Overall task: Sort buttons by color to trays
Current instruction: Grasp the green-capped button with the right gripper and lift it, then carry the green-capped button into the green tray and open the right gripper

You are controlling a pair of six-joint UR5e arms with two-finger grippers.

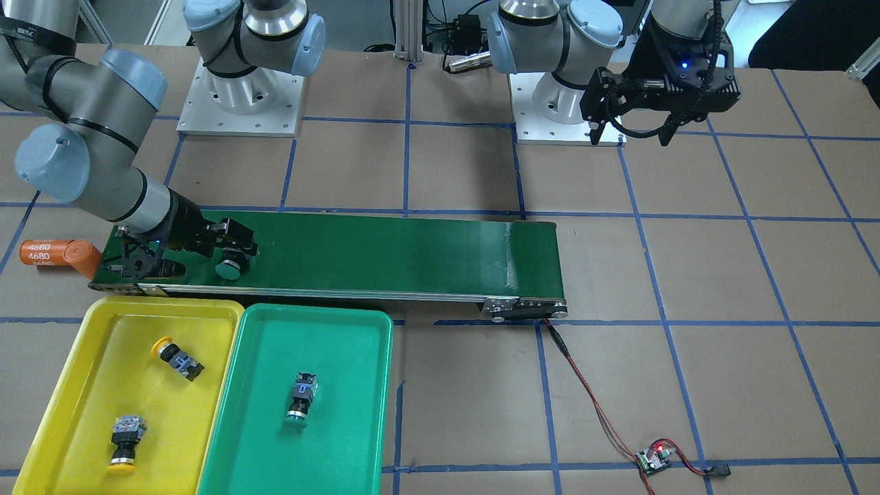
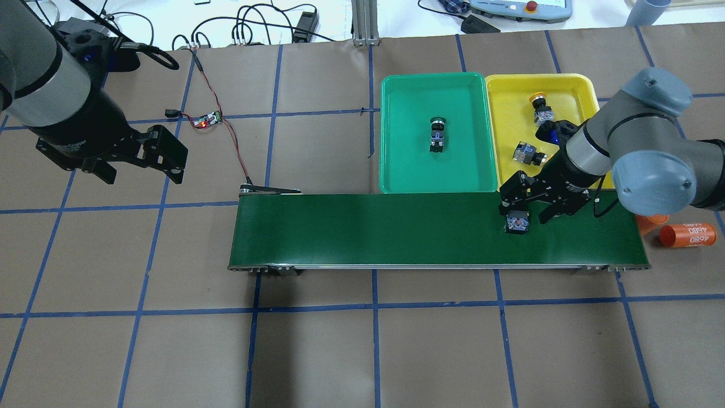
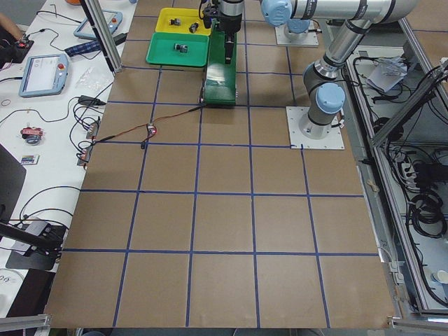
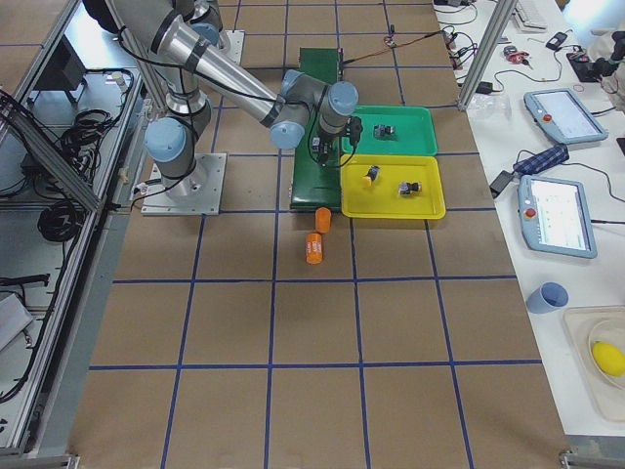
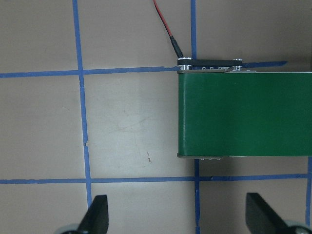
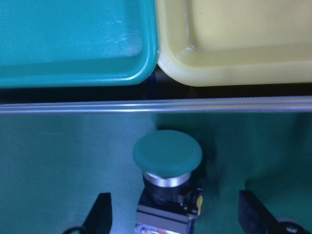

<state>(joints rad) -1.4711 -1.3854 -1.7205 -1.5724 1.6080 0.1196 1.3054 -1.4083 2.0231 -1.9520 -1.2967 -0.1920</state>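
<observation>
A green-capped button (image 1: pixel 228 268) lies on the dark-green belt, its cap towards the trays (image 6: pixel 168 153). My right gripper (image 2: pixel 532 208) is open over it, and in the right wrist view its fingers (image 6: pixel 100 214) stand on either side of the button's body. The yellow tray (image 1: pixel 69 385) holds two yellow-capped buttons (image 1: pixel 177 359) (image 1: pixel 127 443). The green tray (image 1: pixel 344 426) holds one green-capped button (image 1: pixel 300 399). My left gripper (image 2: pixel 141 175) is open and empty above the bare table past the belt's other end.
The conveyor belt (image 1: pixel 412 254) runs along the trays' near edges. Two orange cylinders (image 2: pixel 688 235) marked 4680 sit beyond the belt's end by my right arm. A small circuit board (image 1: pixel 653 459) with a red light connects to the belt by a red wire.
</observation>
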